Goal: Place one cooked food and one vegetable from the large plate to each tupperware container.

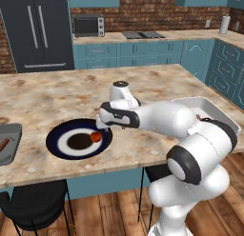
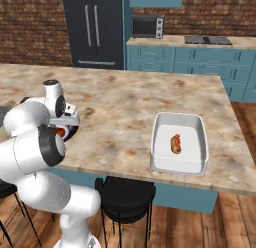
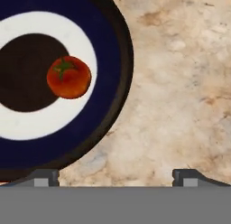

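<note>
Marbled beige stone countertop [image 1: 57, 94] is carrying everything you are working with on this kitchen island. Your white arm's two-finger gripper [image 3: 115, 175] is hovering above the right edge of the wide round plate with a navy rim, white ring and dark centre [image 1: 61, 145], its jaws spread wide and gripping nothing. 1 red tomato with a green stem [image 3: 68, 77] is sitting on that plate, straddling the dark centre and the white ring. Off to your right, the larger white-grey rectangular container [image 2: 159, 157] is lying near the counter's front edge, holding 1 hot dog in a bun [image 2: 175, 143]. At the far left, the small dark grey tray [image 1: 13, 147] is holding a thin brown item [image 1: 4, 144] you cannot identify.
</note>
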